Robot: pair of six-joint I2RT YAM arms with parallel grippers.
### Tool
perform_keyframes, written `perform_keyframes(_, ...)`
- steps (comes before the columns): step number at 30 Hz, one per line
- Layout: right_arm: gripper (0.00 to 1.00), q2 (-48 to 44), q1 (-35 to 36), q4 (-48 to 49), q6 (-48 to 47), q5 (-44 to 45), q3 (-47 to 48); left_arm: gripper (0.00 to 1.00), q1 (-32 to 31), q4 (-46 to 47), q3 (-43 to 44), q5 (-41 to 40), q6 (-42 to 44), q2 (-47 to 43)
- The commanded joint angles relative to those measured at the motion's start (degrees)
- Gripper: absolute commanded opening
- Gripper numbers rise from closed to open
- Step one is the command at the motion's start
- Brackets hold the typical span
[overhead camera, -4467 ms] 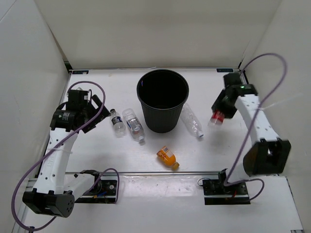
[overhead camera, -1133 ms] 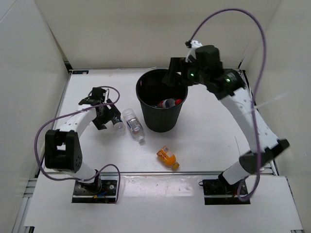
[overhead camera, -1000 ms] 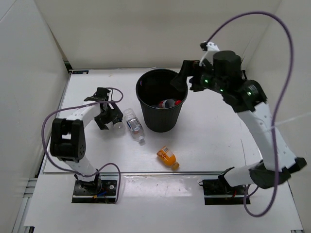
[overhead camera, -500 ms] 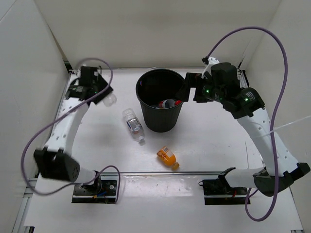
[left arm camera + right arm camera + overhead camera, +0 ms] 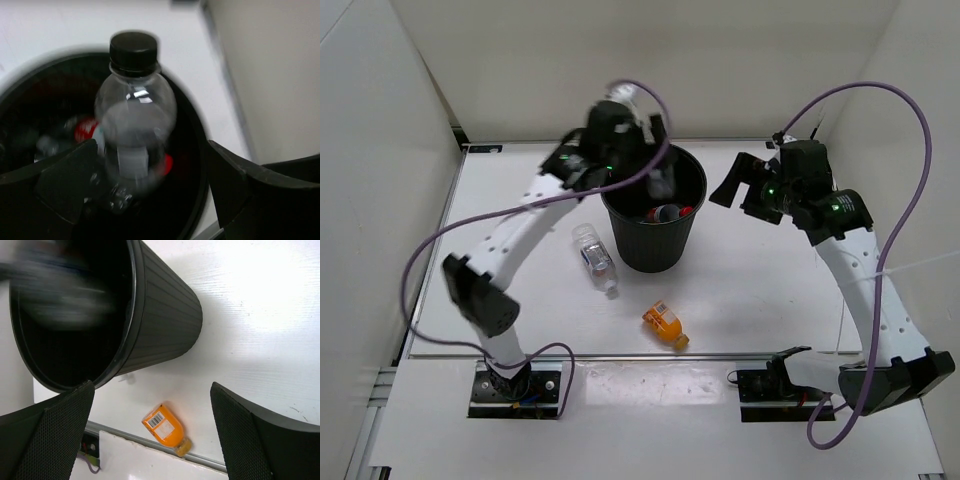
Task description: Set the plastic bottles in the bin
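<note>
The black bin [image 5: 655, 240] stands mid-table. My left gripper [image 5: 658, 178] hangs over its mouth, open. In the left wrist view a clear bottle with a black cap [image 5: 135, 115] is blurred between the wide-apart fingers [image 5: 65, 180], touching neither, above the bin's dark inside [image 5: 195, 165]. A bottle with a red cap [image 5: 667, 212] lies in the bin. A clear, dark-labelled bottle [image 5: 595, 257] and the short orange bottle [image 5: 665, 325] lie on the table. My right gripper [image 5: 740, 185] is open and empty, right of the bin [image 5: 160, 315], with the orange bottle [image 5: 165, 428] down to its left.
White walls close in the table on the left, back and right. A metal rail [image 5: 620, 355] runs along the near edge. The left arm [image 5: 520, 235] arcs above the table's left half. A purple cable [image 5: 880, 110] loops above the right arm.
My left arm swung from the far left with the clear bottle to over the bin, and its jaws opened. My right gripper drew back to the right, away from the bin.
</note>
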Motion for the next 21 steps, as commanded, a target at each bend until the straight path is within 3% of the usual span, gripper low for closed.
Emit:
perform_keyframes(1,1.00,-1.9,-1.9,3.0,1.0,-2.9,-0.3,1.00,-2.6,-7.4,5.9,-0.6,4.2,2.6)
perform_keyframes(2,1.00,-1.9,-2.4,3.0,1.0,-2.9,-0.3,1.00,-2.6,-13.4,12.4,-4.9,4.2,3.9)
perform_keyframes(5,1.00,-4.5,-4.4,3.0,1.0,-2.9,-2.4,1.00,-1.7,-19.9,18.0,-12.5,2.1,2.3)
perform_keyframes(8,1.00,-7.0,-5.8,3.0,1.0,-3.4,-5.2,1.00,3.4,-16.3,5.0,-19.1,-3.6,-13.6)
perform_keyframes(9,1.00,-8.1,-5.8,3.0,1.0,-4.0,-5.8,1.00,5.1,-11.7,-6.6,-19.1,-7.5,-17.4)
perform_keyframes(12,1.00,-9.7,-6.4,2.5,1.5,-4.7,-8.2,1.00,12.4,-8.5,-25.1,-13.8,-12.3,-26.2)
perform_keyframes(15,1.00,-10.3,-6.4,2.5,1.5,-6.3,-9.0,1.00,18.9,-6.6,-35.4,-5.1,-14.4,-25.9)
perform_keyframes(21,1.00,-10.3,-6.4,2.0,0.2,-10.1,-9.5,1.00,23.7,5.8,-44.6,7.2,-9.7,-18.9)
